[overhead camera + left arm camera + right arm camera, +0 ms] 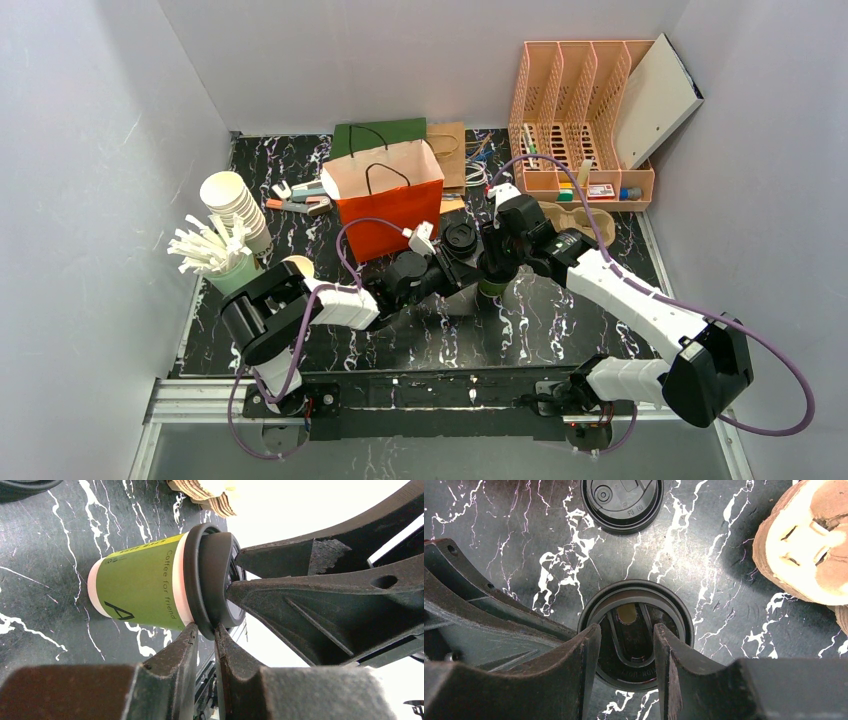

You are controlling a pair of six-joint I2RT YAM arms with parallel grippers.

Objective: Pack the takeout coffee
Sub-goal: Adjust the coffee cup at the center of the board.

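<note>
Noted black white-veined marble table (560, 330), boxed in by white walls on three sides. Found peach slotted plastic file organiser (575, 100) at back right, open orange paper bag with black handles (390, 215) at back centre, stack of white paper cups (235, 205) at left edge, tan moulded-pulp cup carrier (809, 545) near working spot, toward back right. Saw left gripper (206, 630) narrow, pinched on rim of round black plastic lid (210, 570); right gripper (627, 630) part-way apart, tips down on lid top, not around it. Located small olive green paper takeout coffee cup (140, 585) upright mid-table, in front of bag, between both grippers. Spotted spare flat black plastic lid (622, 502) lying between cup and bag, apart from cup. Logged bare marble on near side and right of cup, crowding along back edge.
</note>
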